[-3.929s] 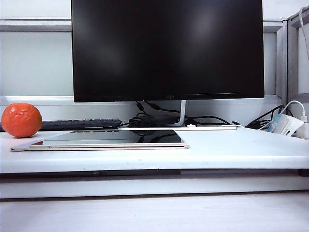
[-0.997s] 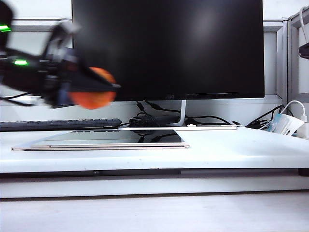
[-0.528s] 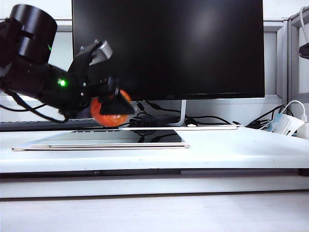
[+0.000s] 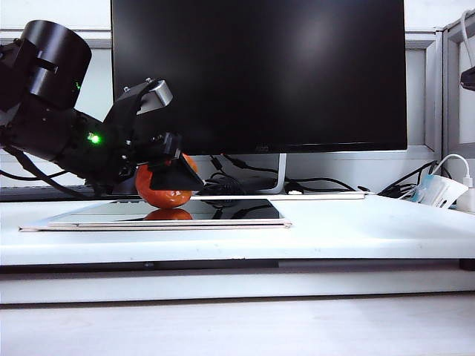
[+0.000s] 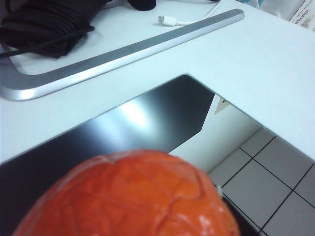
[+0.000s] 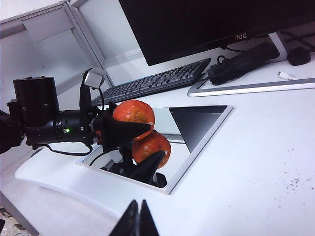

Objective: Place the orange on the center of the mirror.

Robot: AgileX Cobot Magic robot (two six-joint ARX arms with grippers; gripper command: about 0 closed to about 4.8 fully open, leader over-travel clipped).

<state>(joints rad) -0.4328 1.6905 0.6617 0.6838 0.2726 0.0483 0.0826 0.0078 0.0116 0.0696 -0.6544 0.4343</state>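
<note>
The bumpy orange-red orange (image 4: pixel 165 190) sits between the black fingers of my left gripper (image 4: pixel 180 182), which is shut on it. Its underside meets its own reflection on the left half of the mirror (image 4: pixel 245 223), a flat gold-rimmed panel lying on the white desk. In the left wrist view the orange (image 5: pixel 133 196) fills the near field over the dark mirror glass (image 5: pixel 147 123), and the fingers are hidden. The right wrist view shows the orange (image 6: pixel 133 112), left gripper (image 6: pixel 140 118) and mirror (image 6: pixel 197 147) from afar. My right gripper (image 6: pixel 139 210) is shut, empty, off to the side.
A large black monitor (image 4: pixel 260 74) stands behind the mirror on a silver base (image 5: pixel 123 51). A black keyboard (image 6: pixel 157 81) lies at the back left, a bundle of black cables (image 4: pixel 237 182) behind the mirror. A white charger and cable (image 4: pixel 445 189) sit at the right.
The left arm has carried the orange down and slightly right, from in front of the monitor's lower edge to the mirror's surface. Before that the orange lay at the far left.
</note>
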